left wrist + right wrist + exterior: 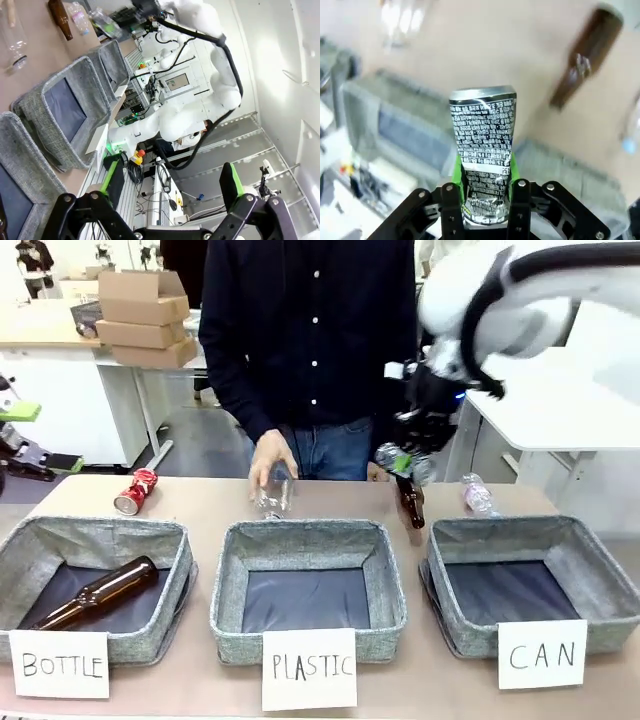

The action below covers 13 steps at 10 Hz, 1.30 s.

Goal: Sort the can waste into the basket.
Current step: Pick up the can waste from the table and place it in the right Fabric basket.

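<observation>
The right gripper is clamped on the silver-and-black can, its green pads pinching the dented lower part of the body so the can stands out along the fingers with its far end free. In the front view the can hangs in the air above the table, just over the brown glass bottle and beyond the far left corner of the CAN basket, which has nothing in it and wears its white card on the near wall. The step in hand looks like the carry: the can is lifted but not yet over its bin. The next move calls for bringing it to the robot's right and nearer, until it sits over the dark lining, then lowering and releasing; the path should stay high enough to clear the brown glass bottle. The red can lies on its side on the table beyond the BOTTLE basket, well apart from the CAN basket and not yet sorted. The left gripper is spread wide and holds nothing. The person's hand rests on a clear plastic bottle behind the PLASTIC basket.
</observation>
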Motion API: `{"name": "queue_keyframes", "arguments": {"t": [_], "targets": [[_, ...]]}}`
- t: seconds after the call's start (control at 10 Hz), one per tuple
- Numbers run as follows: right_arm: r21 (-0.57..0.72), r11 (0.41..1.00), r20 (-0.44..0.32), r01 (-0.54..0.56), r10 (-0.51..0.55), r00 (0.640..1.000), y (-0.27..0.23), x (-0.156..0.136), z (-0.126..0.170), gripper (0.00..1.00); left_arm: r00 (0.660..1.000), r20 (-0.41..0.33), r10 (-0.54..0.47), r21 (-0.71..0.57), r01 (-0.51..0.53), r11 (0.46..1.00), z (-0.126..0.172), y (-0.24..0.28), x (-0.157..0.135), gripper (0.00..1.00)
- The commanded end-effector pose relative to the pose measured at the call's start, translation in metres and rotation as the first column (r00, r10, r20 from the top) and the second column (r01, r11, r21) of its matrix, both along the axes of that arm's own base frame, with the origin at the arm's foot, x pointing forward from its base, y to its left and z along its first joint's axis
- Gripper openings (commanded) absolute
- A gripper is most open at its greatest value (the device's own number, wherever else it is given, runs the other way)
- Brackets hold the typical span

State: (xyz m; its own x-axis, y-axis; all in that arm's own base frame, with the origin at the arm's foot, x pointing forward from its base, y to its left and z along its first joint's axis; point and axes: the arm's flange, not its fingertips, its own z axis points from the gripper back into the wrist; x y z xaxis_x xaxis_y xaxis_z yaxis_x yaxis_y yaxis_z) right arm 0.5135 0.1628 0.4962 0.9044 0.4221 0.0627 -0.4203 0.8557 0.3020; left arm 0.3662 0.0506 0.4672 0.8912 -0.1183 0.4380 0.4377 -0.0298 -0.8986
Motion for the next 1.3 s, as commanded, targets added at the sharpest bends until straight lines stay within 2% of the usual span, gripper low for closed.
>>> {"name": "queue_keyframes", "arguments": {"t": [0.0, 0.1, 0.3, 0.5, 0.8, 0.9, 1.0, 1.1, 1.2], "targets": [[0.067, 0.993, -0.032, -0.092, 0.094, 0.995, -0.069, -0.068, 0.005, 0.00, 1.000, 0.016, -0.014, -0.004, 0.015, 1.000, 0.002, 0.000, -0.002, 1.00], [0.101, 0.976, -0.032, -0.194, 0.198, 0.980, -0.093, -0.098, 0.001, 0.00, 1.000, 0.016, -0.014, -0.004, 0.015, 1.000, 0.002, 0.000, -0.002, 1.00], [0.088, 0.983, -0.012, -0.164, 0.165, 0.986, -0.128, -0.142, -0.019, 0.00, 1.000, 0.016, -0.014, -0.004, 0.015, 1.000, 0.002, 0.000, -0.002, 1.00], [0.074, 0.988, 0.022, -0.134, 0.133, 0.991, -0.136, -0.158, -0.025, 0.00, 1.000, 0.016, -0.014, -0.004, 0.015, 1.000, 0.002, 0.000, -0.002, 1.00], [0.084, 0.990, 0.057, -0.110, 0.105, 0.993, -0.138, -0.157, -0.024, 0.00, 1.000, 0.016, -0.014, -0.004, 0.015, 1.000, 0.002, 0.000, -0.002, 1.00], [0.067, 0.989, 0.083, -0.129, 0.123, 0.989, -0.137, -0.159, -0.024, 0.93, 1.000, 0.016, -0.014, -0.004, 0.015, 1.000, 0.002, 0.000, -0.002, 1.00], [0.082, 0.988, 0.115, -0.129, 0.120, 0.986, -0.138, -0.160, -0.022, 0.94, 1.000, 0.016, -0.014, -0.004, 0.015, 1.000, 0.002, 0.000, -0.002, 1.00], [0.083, 0.989, 0.125, -0.119, 0.108, 0.986, -0.138, -0.162, -0.022, 1.00, 1.000, 0.016, -0.014, -0.004, 0.015, 1.000, 0.002, 0.000, -0.002, 1.00], [0.094, 0.988, 0.144, -0.119, 0.105, 0.984, -0.139, -0.162, -0.021, 1.00, 1.000, 0.016, -0.014, -0.004, 0.015, 1.000, 0.002, 0.000, -0.002, 1.00]]}}
